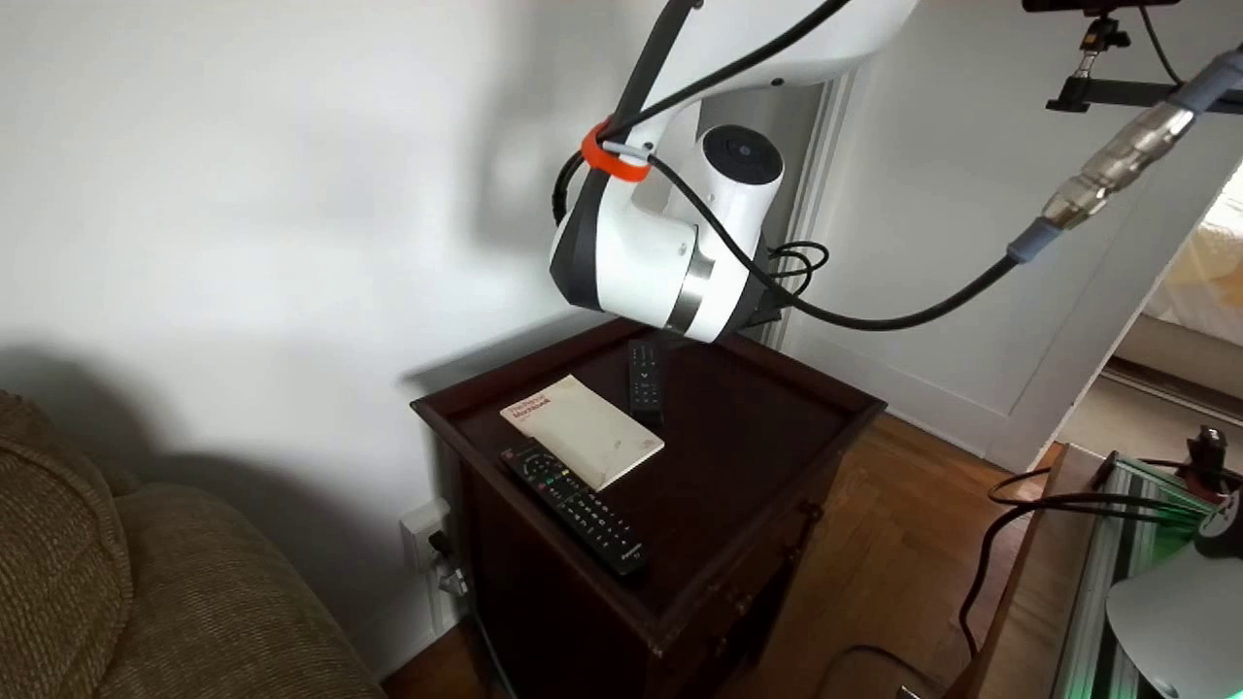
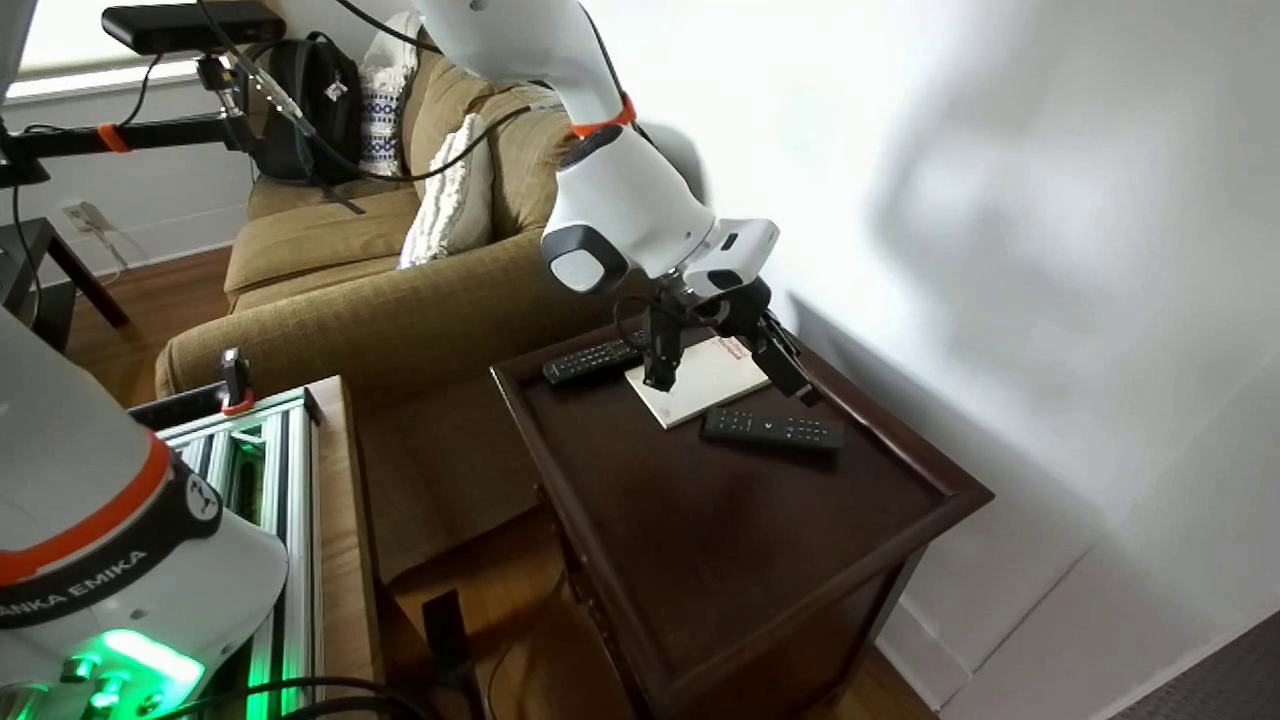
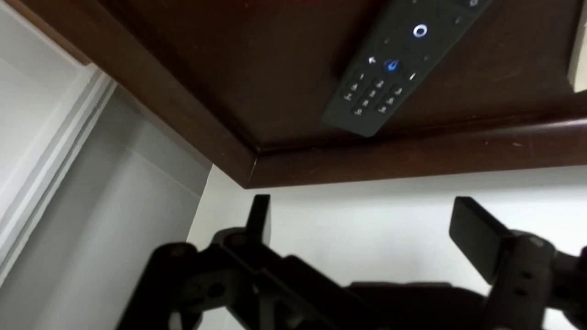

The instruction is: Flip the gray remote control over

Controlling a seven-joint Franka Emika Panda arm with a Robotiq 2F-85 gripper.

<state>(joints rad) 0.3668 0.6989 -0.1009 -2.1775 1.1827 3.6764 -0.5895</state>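
Note:
The gray remote control (image 1: 644,382) is a short, dark gray bar lying flat on the dark wooden table (image 1: 762,413), with small pale buttons on its upper face. It also shows in an exterior view (image 2: 772,430) and at the top of the wrist view (image 3: 390,68), near the table's raised rim. My gripper (image 2: 735,388) is open and empty above the table, tilted, with its fingers spread near the booklet and the wall-side rim. In the wrist view the open gripper (image 3: 362,199) has only white wall between its fingertips. The arm hides the gripper in an exterior view.
A cream booklet (image 1: 583,432) lies beside the gray remote. A longer black remote (image 1: 573,505) with rows of buttons lies beyond the booklet; it also shows in an exterior view (image 2: 595,362). A white wall (image 2: 950,250) stands behind the table. A brown sofa (image 2: 430,310) stands alongside.

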